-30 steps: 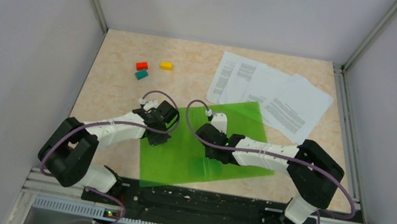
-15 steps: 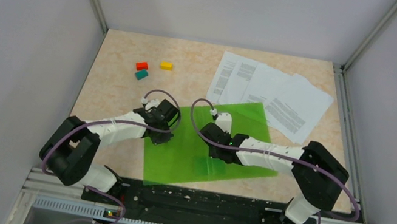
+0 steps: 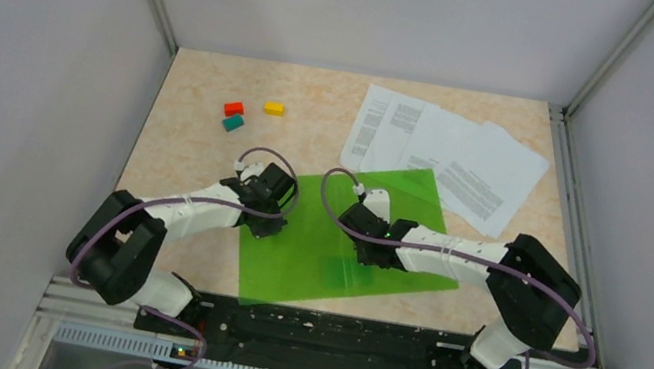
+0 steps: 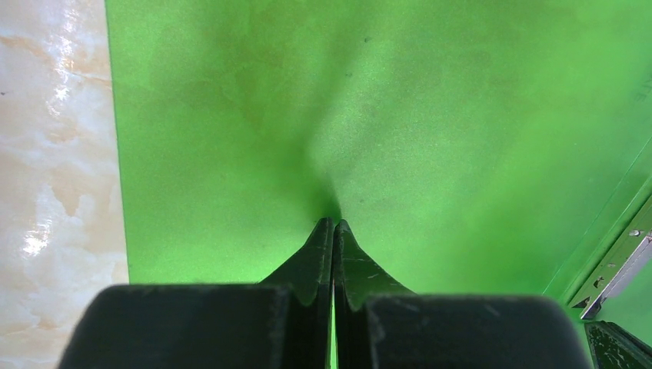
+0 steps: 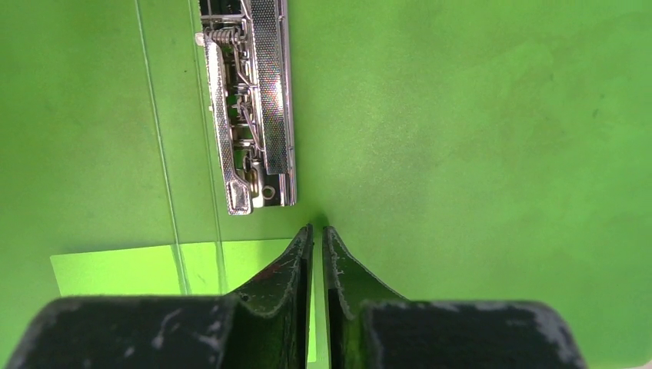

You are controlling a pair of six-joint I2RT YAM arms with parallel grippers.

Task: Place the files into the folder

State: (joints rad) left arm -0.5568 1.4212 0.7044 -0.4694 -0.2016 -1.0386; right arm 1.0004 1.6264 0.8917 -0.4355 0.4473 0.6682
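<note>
Green translucent folder [image 3: 302, 246] lies flat, its metal clip [image 5: 250, 108] showing.

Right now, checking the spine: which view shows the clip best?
Right wrist: the clip sits upper left, spring and lever sharp. Left wrist catches only its end at the right edge. Top view: too small to tell.

Bright green translucent folder [image 3: 344, 238] with a shiny silver clip [image 5: 250, 108]; a paler green rectangle [image 5: 115, 269] shows through it. White files [image 3: 455, 156] printed with blocks of small black text. A red block [image 3: 234, 108], a yellow block [image 3: 274, 107] and a teal block [image 3: 232, 123]. Beige marbled table [image 3: 191, 156]. White-and-black arms [image 3: 196, 212] with purple cables [image 3: 257, 153].
</note>
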